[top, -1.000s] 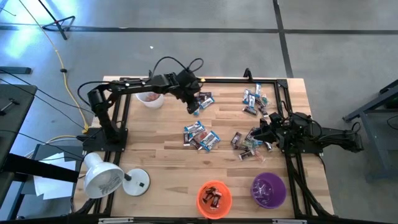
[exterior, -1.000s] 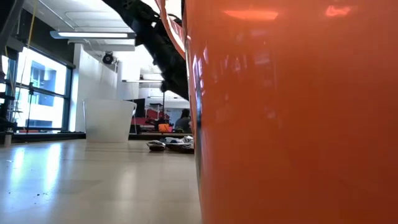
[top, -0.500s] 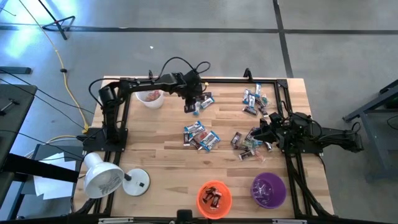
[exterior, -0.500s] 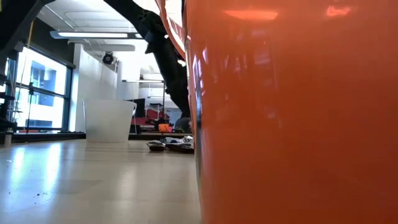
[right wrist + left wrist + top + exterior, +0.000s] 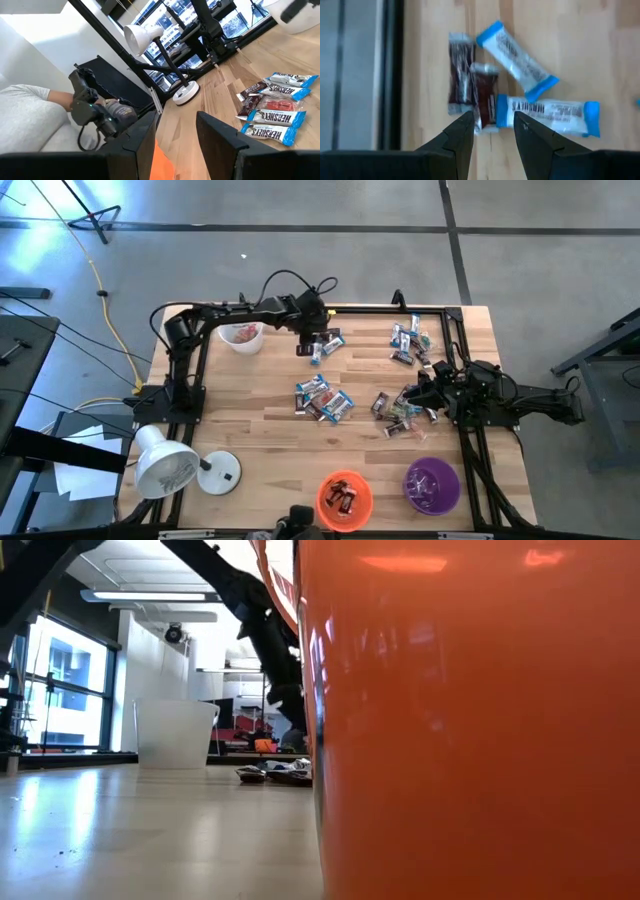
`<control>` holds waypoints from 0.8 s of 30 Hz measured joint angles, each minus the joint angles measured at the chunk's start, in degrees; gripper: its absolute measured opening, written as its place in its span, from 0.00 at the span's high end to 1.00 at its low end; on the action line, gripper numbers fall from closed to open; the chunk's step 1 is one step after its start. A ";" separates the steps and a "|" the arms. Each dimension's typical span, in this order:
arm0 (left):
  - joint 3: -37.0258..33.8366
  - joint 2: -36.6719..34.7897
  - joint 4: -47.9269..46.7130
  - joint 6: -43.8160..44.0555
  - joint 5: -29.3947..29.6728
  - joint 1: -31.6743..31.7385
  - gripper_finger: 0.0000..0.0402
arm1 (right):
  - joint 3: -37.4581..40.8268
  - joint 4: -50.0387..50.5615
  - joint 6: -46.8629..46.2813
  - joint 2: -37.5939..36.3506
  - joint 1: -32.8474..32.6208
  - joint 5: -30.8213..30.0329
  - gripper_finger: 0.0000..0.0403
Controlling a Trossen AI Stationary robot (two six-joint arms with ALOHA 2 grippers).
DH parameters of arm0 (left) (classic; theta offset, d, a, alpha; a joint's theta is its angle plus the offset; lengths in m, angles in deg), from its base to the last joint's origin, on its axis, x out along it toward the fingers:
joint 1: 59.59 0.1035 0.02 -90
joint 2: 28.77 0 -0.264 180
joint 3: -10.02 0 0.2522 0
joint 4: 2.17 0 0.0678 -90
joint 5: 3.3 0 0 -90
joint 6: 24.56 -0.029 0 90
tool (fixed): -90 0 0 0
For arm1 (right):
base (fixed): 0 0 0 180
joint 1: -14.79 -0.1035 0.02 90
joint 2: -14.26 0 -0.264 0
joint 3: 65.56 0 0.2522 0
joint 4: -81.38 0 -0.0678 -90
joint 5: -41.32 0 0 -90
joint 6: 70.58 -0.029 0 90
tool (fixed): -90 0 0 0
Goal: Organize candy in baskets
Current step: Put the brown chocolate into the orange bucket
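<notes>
Swung toward the table's [image 5: 270, 435] 12 o'clock edge, the left tool [image 5: 492, 131] hovers slightly parted and empty over two blue-and-white and two brown candy [image 5: 517, 59] bars; the right tool [image 5: 175, 131], also parted and empty, waits at 3 o'clock; three baskets [image 5: 344, 499] stand around.

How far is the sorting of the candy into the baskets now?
Early stage. Done: a few dark bars lie in the orange basket, pinkish ones in the white basket; the purple basket holds a few small clear-wrapped candies. In hand: the open left claw hovers over a dark bar near the table's far edge. The open right claw waits by the right pile. Left: most candy lies loose on the table.
</notes>
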 joint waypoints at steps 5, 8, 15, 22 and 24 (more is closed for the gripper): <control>0.00 2.77 0.38 0.35 -0.06 0.31 0.68 | 0.01 0.02 0.00 0.00 0.01 0.00 0.66; 0.00 3.98 1.27 -0.98 0.04 0.48 0.68 | 0.00 0.02 0.00 0.00 0.02 0.00 0.66; 0.00 4.83 2.90 -3.92 -1.71 1.43 0.68 | 0.00 0.00 0.00 0.00 0.02 0.00 0.66; 0.00 5.05 3.38 -9.61 -4.58 2.31 0.68 | 0.00 0.02 -0.02 0.00 0.02 0.00 0.66; 0.00 5.77 4.17 -9.61 -4.67 2.58 0.68 | 0.00 0.02 0.00 0.00 0.02 0.00 0.66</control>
